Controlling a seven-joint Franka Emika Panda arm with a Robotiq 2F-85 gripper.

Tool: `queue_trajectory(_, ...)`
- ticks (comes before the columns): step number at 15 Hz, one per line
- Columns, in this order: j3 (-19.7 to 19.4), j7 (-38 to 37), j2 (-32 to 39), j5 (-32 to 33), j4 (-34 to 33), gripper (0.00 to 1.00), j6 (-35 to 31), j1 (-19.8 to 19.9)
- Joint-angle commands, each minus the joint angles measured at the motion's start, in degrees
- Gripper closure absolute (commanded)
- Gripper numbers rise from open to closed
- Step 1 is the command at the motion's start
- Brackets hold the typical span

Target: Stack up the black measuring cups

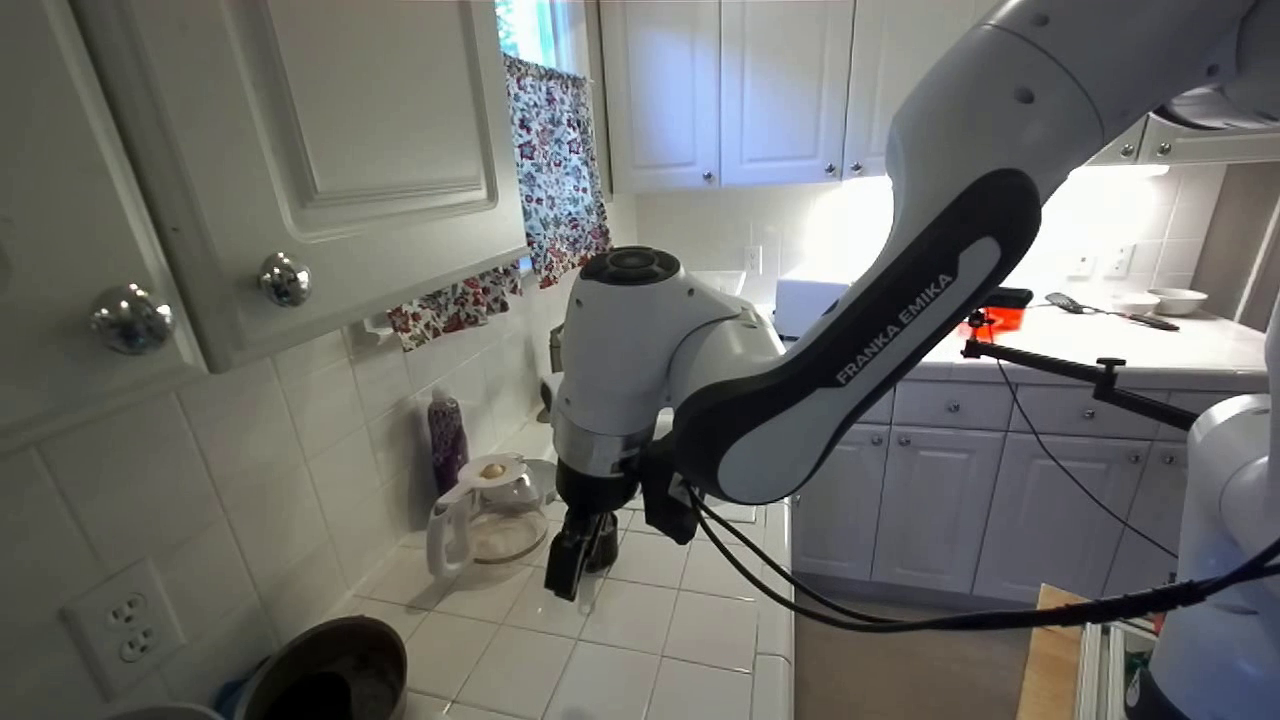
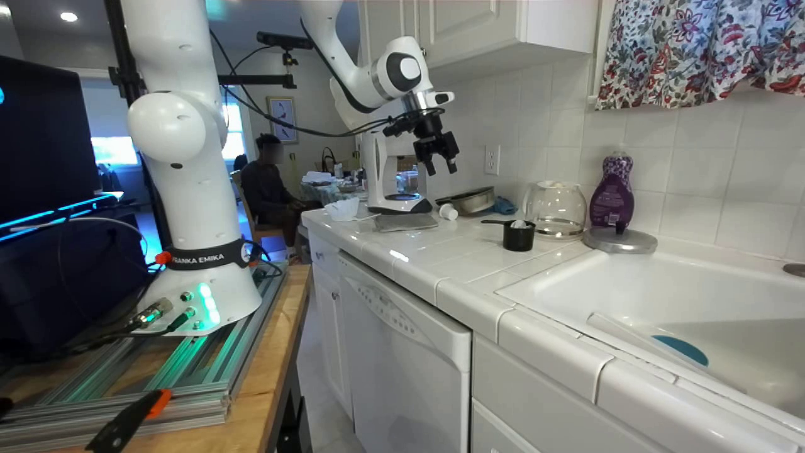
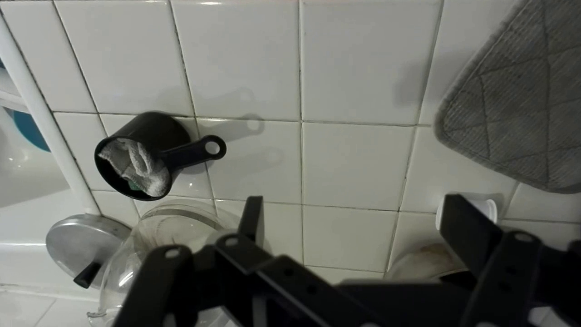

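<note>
And the gripper (image 3: 356,218) is hovering over the white tiled counter (image 3: 354,159), fingers standing wide apart, bare tile showing between them! Plenty of room is stretching from the black measuring cup (image 3: 156,128) across to the gray quilted mat (image 3: 522,104). Tighter toward the sink (image 2: 604,289): the cup is sitting upright near that edge, handle pointing away from it, the clear glass carafe (image 2: 556,211) crowding in just beside the cup, the metal lid (image 3: 84,240) resting over the sink's corner. Inside the cup, what looks like a crumpled whitish cloth (image 3: 138,163) is filling much of the mouth, a touch of green (image 3: 134,185) peeking out. A teal rounded piece (image 2: 682,349) is lying in the sink.
</note>
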State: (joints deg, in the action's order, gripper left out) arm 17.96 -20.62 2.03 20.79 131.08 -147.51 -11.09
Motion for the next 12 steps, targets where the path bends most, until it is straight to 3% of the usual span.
queue_trajectory(1, -1.6, 0.3, -0.1, -0.3, -0.1, 0.00, 0.1, -1.6)
queue_trajectory(4, -1.6, 0.3, -0.1, -0.3, -0.1, 0.00, 0.1, -1.6)
queue_trajectory(8, -2.8, -1.4, 5.2, 3.0, -3.5, 0.00, -4.3, -2.4)
queue_trajectory(12, -3.0, -2.0, 15.7, 8.6, -12.4, 0.00, -8.2, -3.9)
